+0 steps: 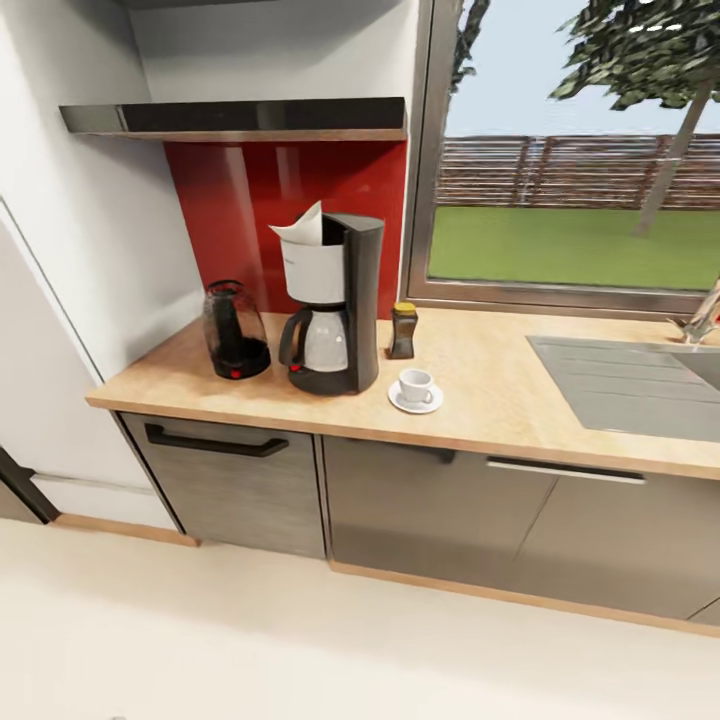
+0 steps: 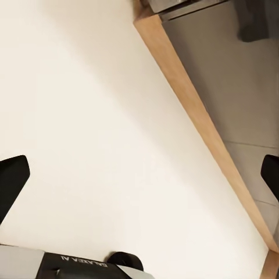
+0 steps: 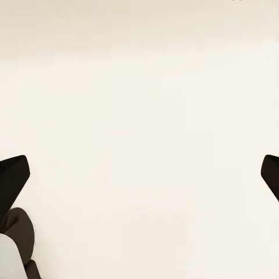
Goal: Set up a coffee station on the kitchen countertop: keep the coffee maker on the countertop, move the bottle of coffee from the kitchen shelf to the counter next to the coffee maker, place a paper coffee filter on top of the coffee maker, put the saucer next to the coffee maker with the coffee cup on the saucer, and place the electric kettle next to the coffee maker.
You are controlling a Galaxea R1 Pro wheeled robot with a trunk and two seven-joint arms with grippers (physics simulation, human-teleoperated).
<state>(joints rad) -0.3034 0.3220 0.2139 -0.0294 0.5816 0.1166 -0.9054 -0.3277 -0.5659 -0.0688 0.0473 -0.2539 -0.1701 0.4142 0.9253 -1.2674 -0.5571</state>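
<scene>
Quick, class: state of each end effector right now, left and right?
Left end effector: open, fingers spread wide, holding nothing, above the floor.
Right end effector: open, fingers spread wide, holding nothing.

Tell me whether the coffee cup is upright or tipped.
Upright: the small white coffee cup sits mouth-up on its round white saucer, on the wooden countertop.

Bench (image 1: 520, 390): I see pale wood grain.
Coffee maker (image 1: 345, 300): black body, white upper section.
Paper filter (image 1: 305, 226): white.
Kettle (image 1: 235, 330): I read it as dark, smoky, with a red dot.
Coffee bottle (image 1: 403, 331): dark, yellow cap.
Cup (image 1: 415, 384) and saucer (image 1: 412, 402): white.
Backsplash (image 1: 250, 190): red.
Cabinet fronts (image 1: 420, 520): grey.
Floor (image 1: 300, 640): cream.
</scene>
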